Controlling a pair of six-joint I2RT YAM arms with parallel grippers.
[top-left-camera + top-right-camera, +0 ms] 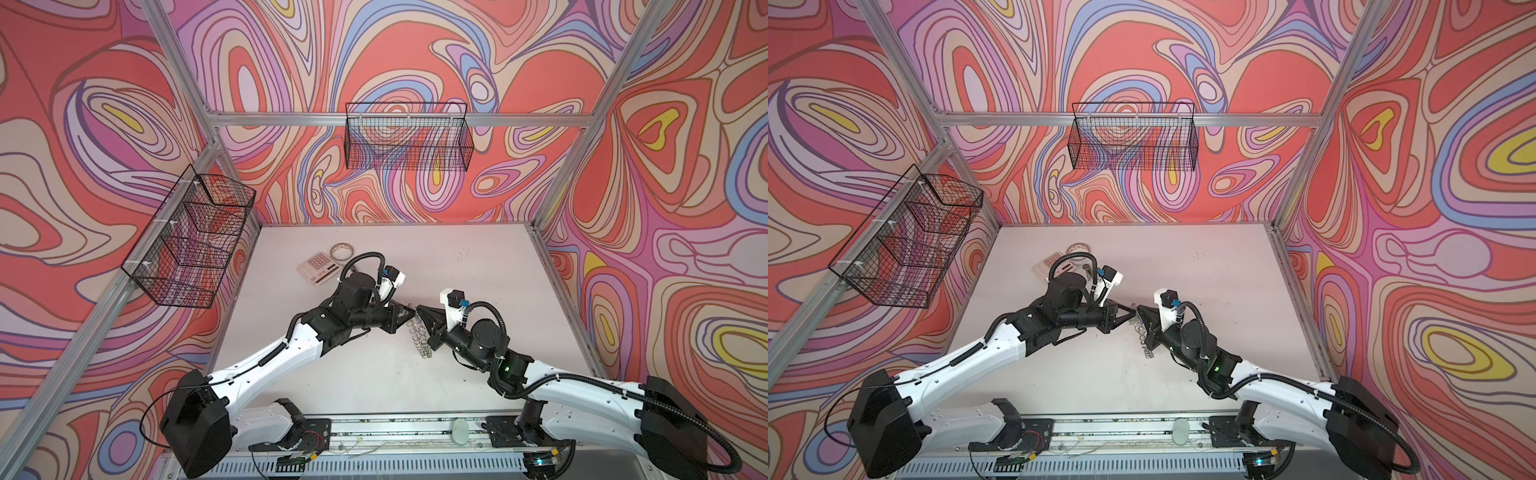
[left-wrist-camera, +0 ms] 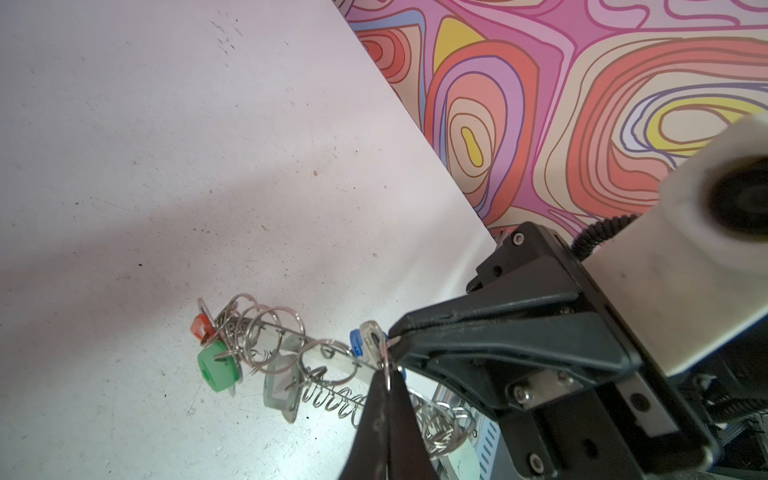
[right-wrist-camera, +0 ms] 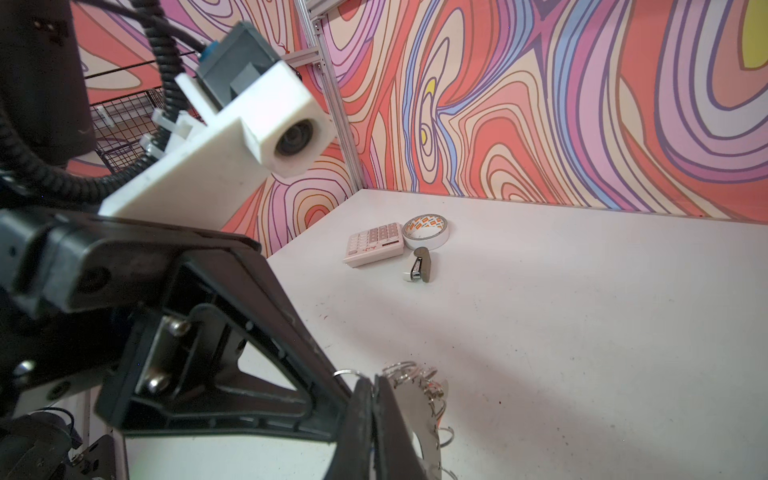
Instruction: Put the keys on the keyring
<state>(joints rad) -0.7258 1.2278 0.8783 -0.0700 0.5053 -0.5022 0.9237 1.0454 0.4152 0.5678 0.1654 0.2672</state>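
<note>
The keyring (image 2: 291, 334) is a flat grey disc fringed with wire loops, held tilted above the table's middle (image 1: 420, 336). Red (image 2: 202, 326), green (image 2: 217, 368) and pale mint (image 2: 279, 390) tagged keys hang from loops at its low end. My left gripper (image 2: 387, 374) is shut on one wire loop at the disc's upper rim. My right gripper (image 3: 372, 380) meets it tip to tip (image 1: 419, 309), shut, apparently on the blue-tagged key (image 2: 356, 340) beside that loop. The disc (image 3: 409, 411) lies right against the right fingers.
A calculator (image 3: 374, 245), a tape roll (image 3: 426, 232) and a small metal clipper (image 3: 419, 268) lie at the table's far left. Black wire baskets hang on the back wall (image 1: 409, 137) and left wall (image 1: 191, 241). A pale oval piece (image 1: 460, 432) rests on the front rail.
</note>
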